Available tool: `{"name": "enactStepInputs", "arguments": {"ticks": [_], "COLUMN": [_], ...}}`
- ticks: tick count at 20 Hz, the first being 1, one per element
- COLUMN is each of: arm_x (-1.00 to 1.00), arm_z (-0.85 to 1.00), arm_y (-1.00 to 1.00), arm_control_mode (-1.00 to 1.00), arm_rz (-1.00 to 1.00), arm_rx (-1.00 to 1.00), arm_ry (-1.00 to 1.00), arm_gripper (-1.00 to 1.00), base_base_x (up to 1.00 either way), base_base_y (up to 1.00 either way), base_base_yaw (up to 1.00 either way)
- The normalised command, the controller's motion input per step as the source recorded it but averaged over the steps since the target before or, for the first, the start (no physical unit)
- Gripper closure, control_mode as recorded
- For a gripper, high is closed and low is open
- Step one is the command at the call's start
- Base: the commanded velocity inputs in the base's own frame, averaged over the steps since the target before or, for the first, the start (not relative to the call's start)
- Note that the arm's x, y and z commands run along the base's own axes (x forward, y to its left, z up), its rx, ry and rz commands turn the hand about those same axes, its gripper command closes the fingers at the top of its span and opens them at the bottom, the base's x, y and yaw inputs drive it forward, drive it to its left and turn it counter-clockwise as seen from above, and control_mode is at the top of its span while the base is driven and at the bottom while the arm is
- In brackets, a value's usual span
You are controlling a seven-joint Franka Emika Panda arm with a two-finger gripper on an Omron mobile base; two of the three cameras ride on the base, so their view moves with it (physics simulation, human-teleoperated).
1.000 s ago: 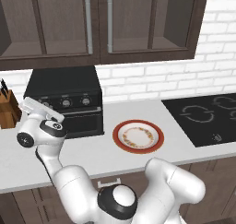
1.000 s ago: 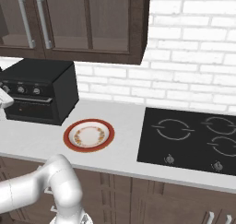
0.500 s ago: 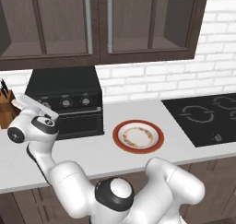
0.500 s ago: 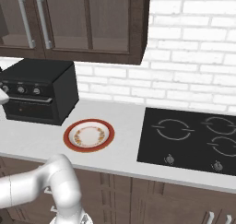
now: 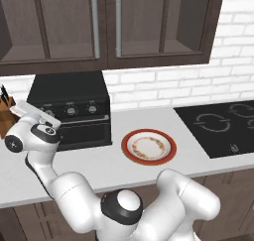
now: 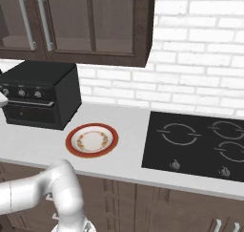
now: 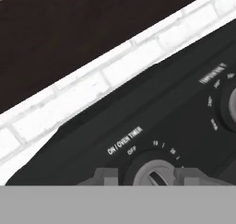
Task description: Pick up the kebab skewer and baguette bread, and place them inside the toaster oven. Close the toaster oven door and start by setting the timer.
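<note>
Shifted leftward within a second, the pincer [image 7: 152, 178] sat open at the timer knob [image 7: 154, 172] of the toaster oven [image 5: 69, 111], door [image 5: 82, 133] shut, on the worktop [image 5: 109, 168]; turning it likely came next.

On the toaster oven [image 7: 138, 126], white print above the knob [image 7: 154, 172] reads "ON / OVEN TIMER" — "OFF" sits just under it, with small numerals along the dial, seemingly 10 and 20. Lettering by the second knob [image 7: 230, 105] — too blurred to read.
</note>
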Motion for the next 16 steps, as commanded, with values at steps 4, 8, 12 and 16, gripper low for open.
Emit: {"name": "enactStepInputs", "arguments": {"ticks": [4, 8, 12, 16], "arm_x": [-0.06, -0.01, 0.0, 0.0], "arm_z": [-0.41, -0.53, -0.76, -0.99], "arm_y": [0.35, 0.42, 0.52, 0.52], "arm_control_mode": [-1.0, -1.0, -1.0, -1.0], "arm_rz": [0.0, -0.07, -0.13, -0.15], "arm_rx": [0.09, 0.22, 0.29, 0.28], "arm_ry": [0.0, 0.01, 0.0, 0.0], "arm_gripper": [1.0, 1.0, 1.0, 1.0], "base_base_x": [0.0, 0.0, 0.0, 0.0], "base_base_y": [0.0, 0.0, 0.0, 0.0], "base_base_yaw": [0.0, 0.0, 0.0, 0.0]}}
